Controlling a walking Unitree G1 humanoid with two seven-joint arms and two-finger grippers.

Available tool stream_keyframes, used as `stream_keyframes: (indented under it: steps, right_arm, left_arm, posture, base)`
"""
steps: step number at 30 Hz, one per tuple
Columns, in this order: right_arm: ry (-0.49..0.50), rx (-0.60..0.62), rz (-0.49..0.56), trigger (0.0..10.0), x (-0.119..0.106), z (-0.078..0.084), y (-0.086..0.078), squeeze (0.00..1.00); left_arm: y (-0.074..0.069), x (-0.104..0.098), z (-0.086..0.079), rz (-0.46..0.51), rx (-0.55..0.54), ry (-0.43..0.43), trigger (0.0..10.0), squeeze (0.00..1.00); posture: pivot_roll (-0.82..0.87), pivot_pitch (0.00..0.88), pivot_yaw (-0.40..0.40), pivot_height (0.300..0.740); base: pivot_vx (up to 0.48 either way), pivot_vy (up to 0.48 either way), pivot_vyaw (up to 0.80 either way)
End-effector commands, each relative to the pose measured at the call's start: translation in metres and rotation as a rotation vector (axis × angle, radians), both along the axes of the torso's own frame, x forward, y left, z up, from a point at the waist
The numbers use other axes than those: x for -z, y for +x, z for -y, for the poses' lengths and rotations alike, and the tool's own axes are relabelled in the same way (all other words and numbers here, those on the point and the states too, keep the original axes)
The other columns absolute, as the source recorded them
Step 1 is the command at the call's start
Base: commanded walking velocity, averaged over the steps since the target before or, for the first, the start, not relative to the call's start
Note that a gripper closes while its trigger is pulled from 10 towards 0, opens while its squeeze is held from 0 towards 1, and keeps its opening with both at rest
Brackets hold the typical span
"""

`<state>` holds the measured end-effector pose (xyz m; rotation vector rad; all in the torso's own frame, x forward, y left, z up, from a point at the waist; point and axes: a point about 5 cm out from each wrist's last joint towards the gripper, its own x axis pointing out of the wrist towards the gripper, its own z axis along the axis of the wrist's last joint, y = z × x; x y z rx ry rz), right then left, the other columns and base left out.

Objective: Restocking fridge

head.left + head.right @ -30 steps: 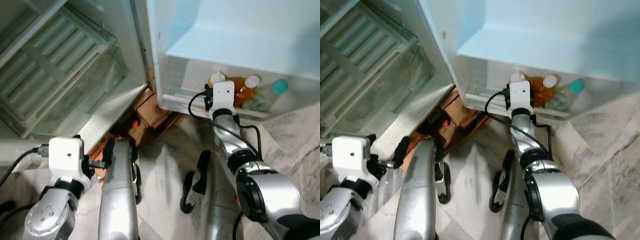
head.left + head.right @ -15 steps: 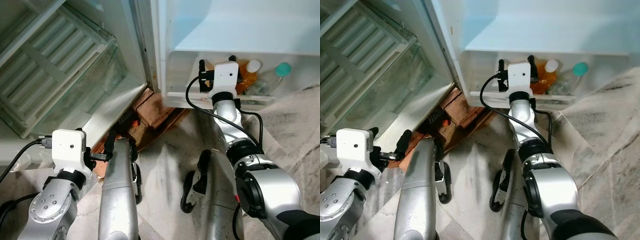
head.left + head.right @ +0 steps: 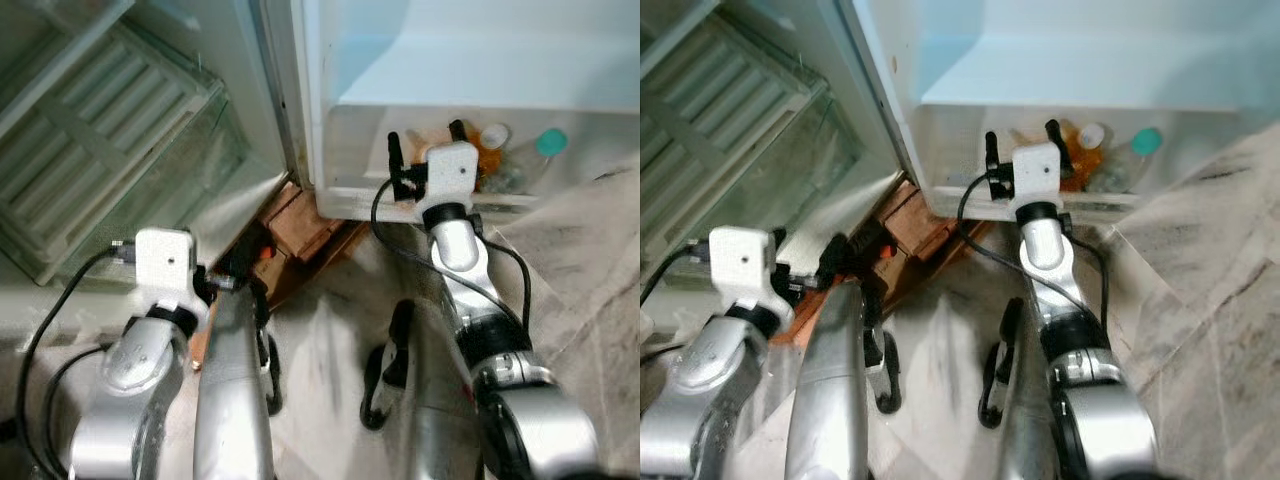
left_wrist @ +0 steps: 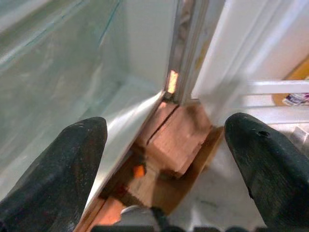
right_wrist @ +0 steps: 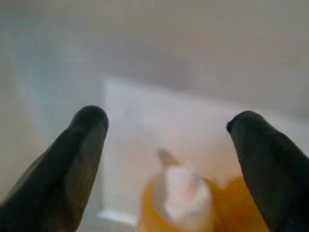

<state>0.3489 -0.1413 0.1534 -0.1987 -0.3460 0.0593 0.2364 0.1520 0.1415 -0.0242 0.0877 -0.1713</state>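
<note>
1. The fridge door bin runs along the foot of the open fridge door, and the task's bottles stand in it side by side: two orange-filled bottles with white caps, then a clear bottle with a teal cap further to the robot's right.
2. In the right wrist view a white-capped orange bottle sits low between the two black fingers, blurred and close.
3. The right gripper is raised at the bin's front edge, just beside the orange bottles – its jaws spread wide and holding nothing.
4. The left gripper hangs low by the fridge's bottom corner, jaws also spread and empty.
5. Beneath that corner lie reddish wooden blocks, wedged under the cabinet – a small orange piece sits beside them.
6. To the robot's left, the fridge compartment shows a glass shelf and a slatted white rack.
7. The floor is pale marble-patterned tile.
</note>
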Motion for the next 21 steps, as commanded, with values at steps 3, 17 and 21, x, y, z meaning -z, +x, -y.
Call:
stream_keyframes:
  steps: [3,17,21]
  right_arm:
    - [0.059,0.024,-0.07,10.0,0.024,0.004,-0.025,0.0]
    - [0.151,0.099,-0.153,10.0,0.039,0.014,-0.054,0.0]
    - [0.138,0.123,-0.17,10.0,0.038,0.027,-0.053,0.0]
  left_arm:
    - [0.002,0.012,0.0,-0.011,0.001,0.003,10.0,0.0]
    - [0.041,0.016,-0.001,0.063,0.009,0.023,10.0,0.0]
    - [0.044,0.02,-0.003,0.077,-0.02,0.008,10.0,0.0]
  posture:
    - [0.06,0.165,0.027,0.581]
    - [-0.03,0.0,0.042,0.581]
    - [-0.04,0.0,0.033,0.581]
  base:
    - [0.0,0.0,0.0]
    - [0.0,0.0,0.0]
    - [0.0,0.0,0.0]
